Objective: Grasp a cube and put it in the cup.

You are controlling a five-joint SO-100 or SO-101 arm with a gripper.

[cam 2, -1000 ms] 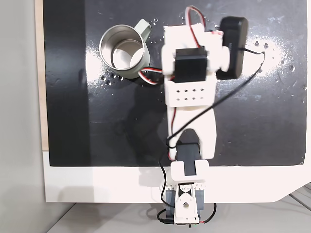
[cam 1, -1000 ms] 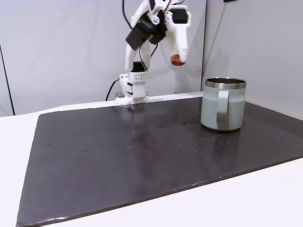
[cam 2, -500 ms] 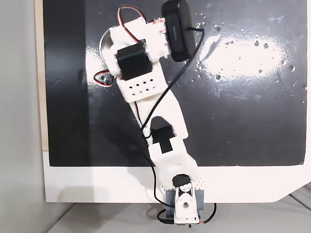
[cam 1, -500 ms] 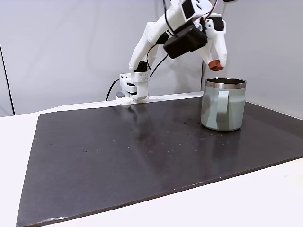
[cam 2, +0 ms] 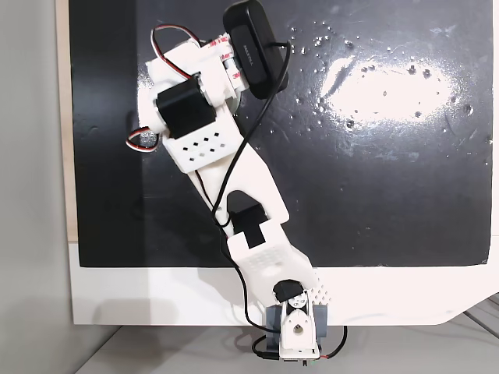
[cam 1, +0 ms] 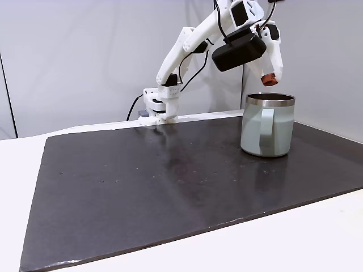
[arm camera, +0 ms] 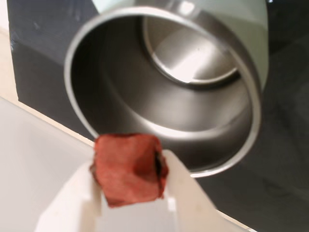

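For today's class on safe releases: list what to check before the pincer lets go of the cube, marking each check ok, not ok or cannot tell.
1. Cube gripped between the pincer fingers: ok.
2. Cup upright on the mat: ok.
3. Cup interior free of other things, wrist view: ok.
4. Cube above rim height, side fixed view: ok.
5. Cube squarely over the opening: cannot tell; in the wrist view it sits by the near rim.
6. Arm clear of the cup: ok in the side fixed view.
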